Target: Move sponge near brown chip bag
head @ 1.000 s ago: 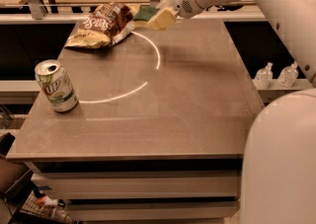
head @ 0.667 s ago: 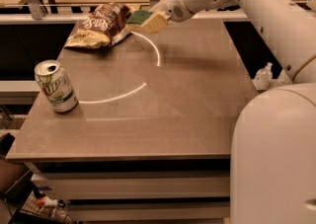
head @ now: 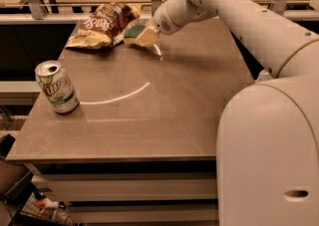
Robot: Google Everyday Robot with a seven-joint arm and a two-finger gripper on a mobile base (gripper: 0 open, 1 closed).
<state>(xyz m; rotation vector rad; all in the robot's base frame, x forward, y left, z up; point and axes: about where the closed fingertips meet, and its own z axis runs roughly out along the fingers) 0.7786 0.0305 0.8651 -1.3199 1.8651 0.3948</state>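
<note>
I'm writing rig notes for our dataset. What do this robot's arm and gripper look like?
The arm is smooth white, built of thick rounded tubular segments with no cables showing. It tapers to a rounded wrist and the pale gripper, at the sponge beside the brown chip bag.

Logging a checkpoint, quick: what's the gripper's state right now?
Gripper: closed on the sponge, right beside the brown chip bag.

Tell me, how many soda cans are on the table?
1. The can stands near the table's left edge, far from the pincer, which is at the sponge beside the bag. None looks hidden.
</note>
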